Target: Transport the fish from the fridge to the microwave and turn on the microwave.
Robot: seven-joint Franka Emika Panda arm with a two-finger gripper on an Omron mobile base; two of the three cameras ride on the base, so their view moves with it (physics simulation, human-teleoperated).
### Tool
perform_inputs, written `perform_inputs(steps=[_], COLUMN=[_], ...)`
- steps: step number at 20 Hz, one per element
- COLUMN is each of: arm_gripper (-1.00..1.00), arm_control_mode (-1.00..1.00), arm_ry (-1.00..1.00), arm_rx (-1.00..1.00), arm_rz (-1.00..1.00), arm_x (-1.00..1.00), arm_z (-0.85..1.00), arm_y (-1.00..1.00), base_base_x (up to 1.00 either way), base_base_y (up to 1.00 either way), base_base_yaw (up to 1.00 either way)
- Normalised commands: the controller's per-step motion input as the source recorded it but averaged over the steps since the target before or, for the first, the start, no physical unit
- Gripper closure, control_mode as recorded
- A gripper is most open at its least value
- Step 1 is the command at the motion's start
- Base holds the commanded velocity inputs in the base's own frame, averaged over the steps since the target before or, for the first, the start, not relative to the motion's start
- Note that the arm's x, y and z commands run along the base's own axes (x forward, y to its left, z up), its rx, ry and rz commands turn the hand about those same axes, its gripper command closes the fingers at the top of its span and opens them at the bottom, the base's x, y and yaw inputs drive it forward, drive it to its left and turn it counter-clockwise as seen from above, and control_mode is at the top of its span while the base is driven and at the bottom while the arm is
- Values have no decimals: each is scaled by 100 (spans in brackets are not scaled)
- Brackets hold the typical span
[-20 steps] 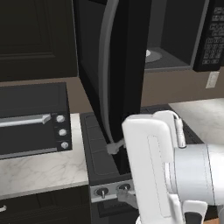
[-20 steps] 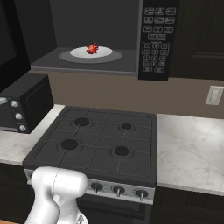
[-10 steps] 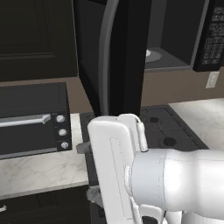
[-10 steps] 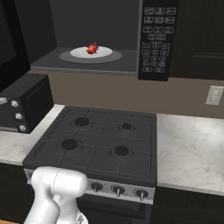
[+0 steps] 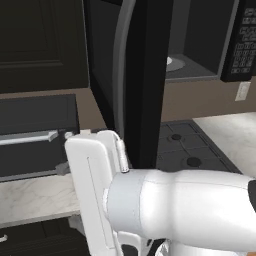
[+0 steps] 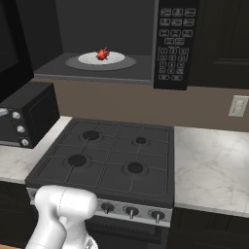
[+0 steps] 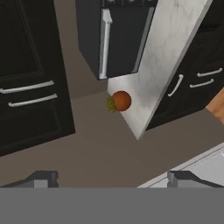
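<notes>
Inside the microwave, the fish lay on a white plate, left of the keypad. The door stood swung out; in the left base view it hid most of the cavity, leaving a sliver of plate, and the keypad was cut by the frame edge. Below the microwave sat a four-burner stove with knobs along its front, the arm hiding its left corner. Left of the stove a toaster oven was half out of frame. Right of the stove ran a marble counter.

The gripper stood spread wide with nothing between its fingertips, which were only partly seen. The hand view was rolled: it showed the toaster oven, a marble strip and dark cabinets at a slant, and a small orange-brown ball with a greenish tuft beside the toaster oven, too small to identify.
</notes>
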Motion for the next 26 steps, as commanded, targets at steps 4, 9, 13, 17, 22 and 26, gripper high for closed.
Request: perform_inputs(steps=[4, 9, 13, 17, 22, 26], arm_gripper=[-100, -100, -100, -100, -100, -100], arm_control_mode=[-100, -100, -100, -100, -100, -100], arm_ry=[0, 9, 3, -6, -6, -1], arm_rx=[0, 0, 0, -2, -5, -1], arm_rz=[0, 0, 0, -4, -12, -16], arm_x=[28, 31, 27, 5, 0, 9], arm_z=[-16, -12, -16, -14, -9, -4], arm_y=[21, 12, 16, 46, 41, 27], base_base_x=[0, 0, 0, 0, 0, 0], base_base_y=[0, 0, 0, 0, 0, 0], base_base_yaw=[0, 0, 0, 0, 0, 0])
